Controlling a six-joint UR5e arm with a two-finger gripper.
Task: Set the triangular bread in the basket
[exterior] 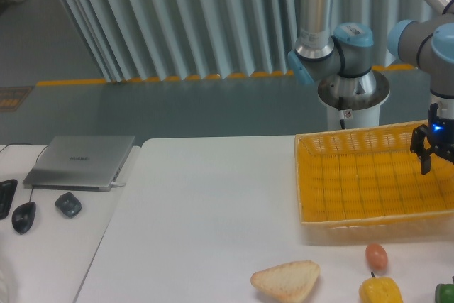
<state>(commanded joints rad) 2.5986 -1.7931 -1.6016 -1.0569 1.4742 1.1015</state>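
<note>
The triangular bread [286, 279] lies flat, long axis left-right, narrow corner pointing left; the gripper [438, 168], partly cut off, holds nothing visible, opening unclear, over the basket [369, 184]

A lab or test space is suggested: a robot arm [333, 40] is mounted behind a white table [206, 204], a laptop [79, 161] and mouse [23, 216] lie alongside, and a floor line [163, 78] is taped.

The grey robot arm with light blue joint caps [333, 40] rises from its round base at the back and bends to the right edge. Its black two-finger gripper [434, 164] points down, a small blue light on it. Only one finger is clearly visible, the other is cut off by the edge.
</note>
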